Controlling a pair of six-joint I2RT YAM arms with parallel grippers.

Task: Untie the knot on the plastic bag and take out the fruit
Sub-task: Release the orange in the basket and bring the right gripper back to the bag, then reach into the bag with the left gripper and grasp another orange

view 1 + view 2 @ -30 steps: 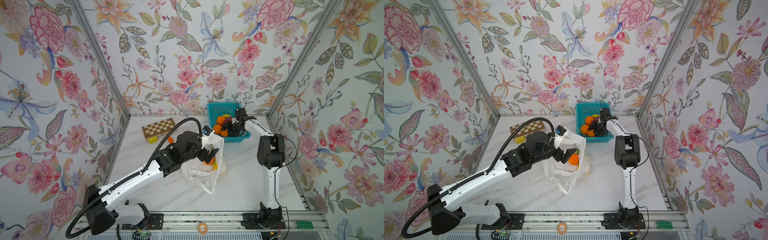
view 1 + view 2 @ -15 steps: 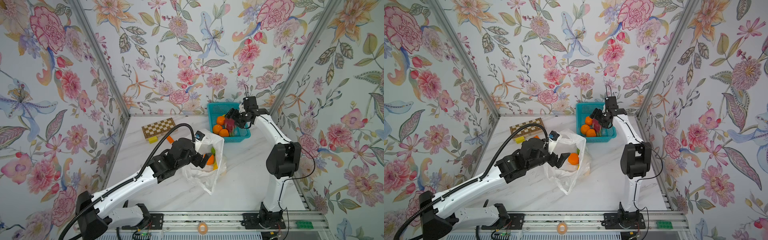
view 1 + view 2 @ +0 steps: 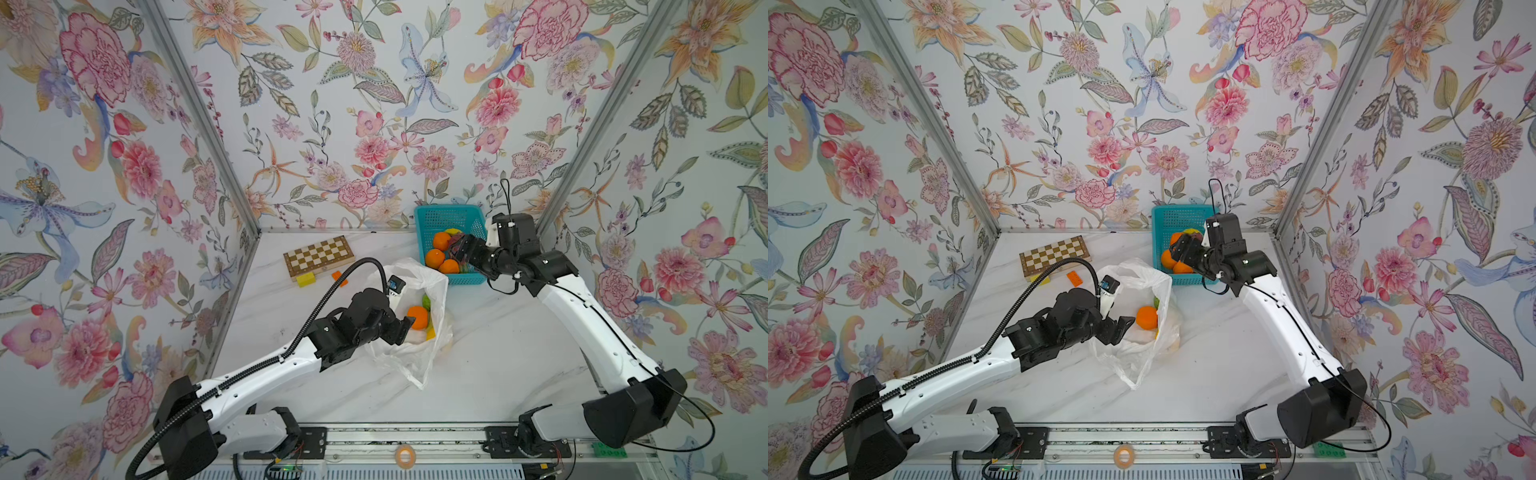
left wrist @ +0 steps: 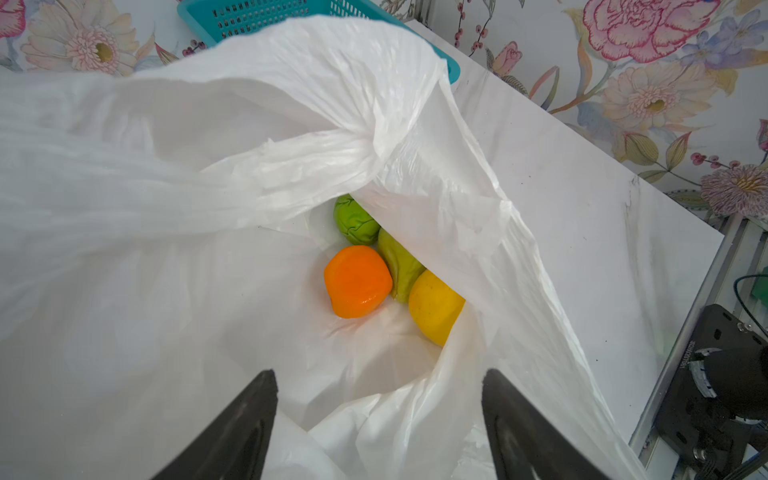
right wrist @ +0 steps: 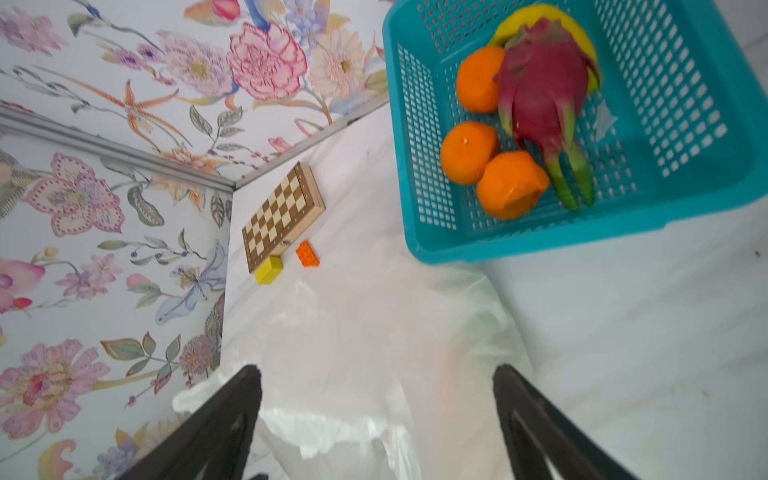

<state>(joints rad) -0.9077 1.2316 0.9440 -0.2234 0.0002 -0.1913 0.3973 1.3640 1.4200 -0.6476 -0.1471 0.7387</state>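
In both top views the plastic bag [image 3: 415, 361] lies in the middle of the white table [image 3: 498, 353], with its mouth standing open, near the teal basket [image 3: 449, 212] at the back wall. The left gripper [image 3: 405, 328] is at the mouth of the bag, just beside an orange [image 3: 417, 317] that is inside it. The right gripper [image 3: 1183, 250] hangs over the basket, well apart from the bag. In the left wrist view the jaws of the left gripper [image 4: 379, 374] stand wide apart and grasp nothing, and the near rim of the bag passes between them. Deep in the bag the orange [image 4: 357, 280], a round green fruit [image 4: 355, 220], a longer green fruit [image 4: 401, 266] and a yellow fruit [image 4: 434, 307] lie close together. In the right wrist view the jaws of the right gripper [image 5: 377, 370] are also spread wide and empty, and the bag [image 5: 353, 340], here blurred, is under them. The basket [image 5: 540, 245] holds three oranges [image 5: 469, 153] and a dragon fruit [image 5: 540, 91], which lies partly over a banana [image 5: 536, 14]. At the far corner lies a chessboard [image 5: 282, 216], with a yellow block [image 5: 269, 270] and an orange block [image 5: 307, 253] just beside it.
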